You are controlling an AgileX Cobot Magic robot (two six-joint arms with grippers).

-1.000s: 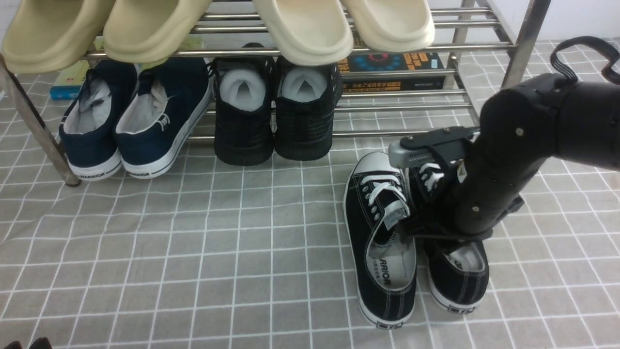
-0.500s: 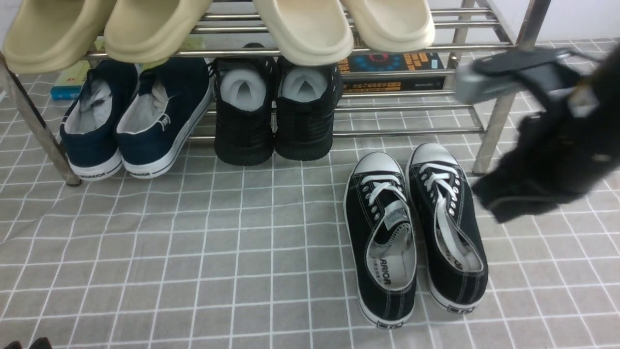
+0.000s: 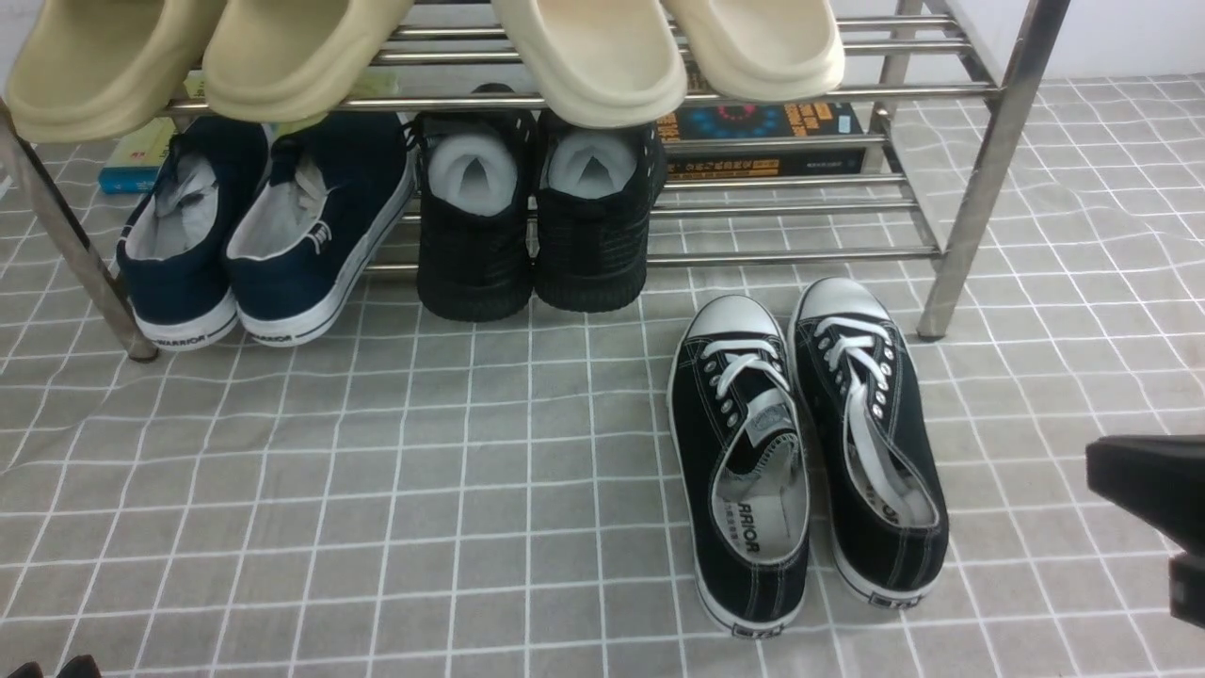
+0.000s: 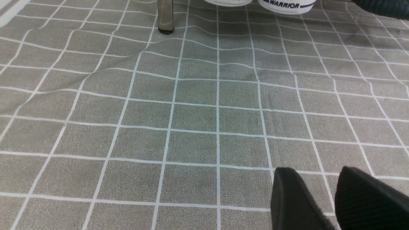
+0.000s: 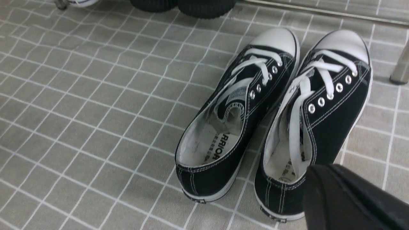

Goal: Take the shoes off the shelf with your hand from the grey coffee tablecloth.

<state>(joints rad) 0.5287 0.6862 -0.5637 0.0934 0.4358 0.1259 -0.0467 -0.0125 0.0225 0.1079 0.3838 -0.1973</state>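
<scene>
The shoes, black canvas sneakers with white laces and toe caps, stand side by side on the grey coffee tablecloth (image 3: 424, 471), toes toward the shelf (image 3: 979, 188). The left shoe (image 3: 744, 452) and right shoe (image 3: 871, 443) are just in front of the shelf's right leg. They also show in the right wrist view (image 5: 230, 121). My right gripper (image 3: 1130, 480) is empty at the right edge, apart from the shoes; its fingers (image 5: 322, 179) read as one mass with no gap, raised to the right of the right shoe. My left gripper (image 4: 314, 172) is open and empty over bare cloth.
A navy pair (image 3: 254, 235) and an all-black mesh pair (image 3: 532, 217) sit on the shelf's lower tier. Beige slippers (image 3: 584, 56) lie on the upper tier. Books (image 3: 763, 137) lie behind. The shelf's left leg (image 4: 165, 16) stands ahead of the left gripper.
My right arm has let go of the shoes and lifted away to the right. The shoes stay on the cloth.
</scene>
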